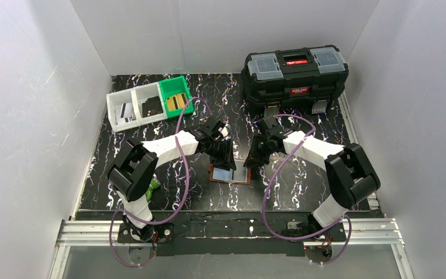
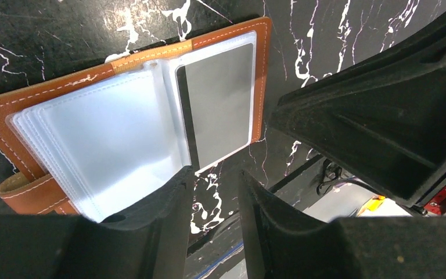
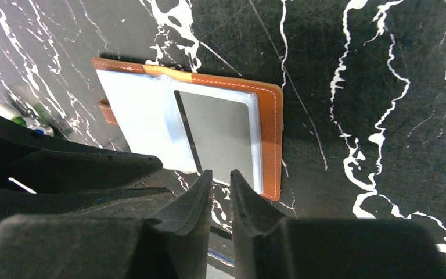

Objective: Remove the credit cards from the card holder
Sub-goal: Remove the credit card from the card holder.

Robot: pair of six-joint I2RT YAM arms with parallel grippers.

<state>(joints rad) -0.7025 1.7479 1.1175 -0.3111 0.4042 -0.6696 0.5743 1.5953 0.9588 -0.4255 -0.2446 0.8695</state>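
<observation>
Pinching from here could catch the clear plastic pocket along with the credit card (image 3: pixel 220 136), because the card lies flush in its sleeve with no edge raised. A pull would then drag or flip the whole card holder (image 2: pixel 11 110) rather than free the card. The holder lies open and flat on the table (image 1: pixel 302 186) between the two arms, with nothing clearly pinning it. The grey card shows in its right half and a stack of glossy empty-looking sleeves covers the left. The two grippers are also close together, so a sideways move by either could knock the other. The right gripper (image 3: pixel 220 189) reaches in from the right and tilts down over the holder's right edge. Its fingers are parted by only a sliver and grip nothing. The left gripper (image 2: pixel 215 221) comes in from the left and hangs over the holder's middle, its jaws a little wider apart and also empty.
</observation>
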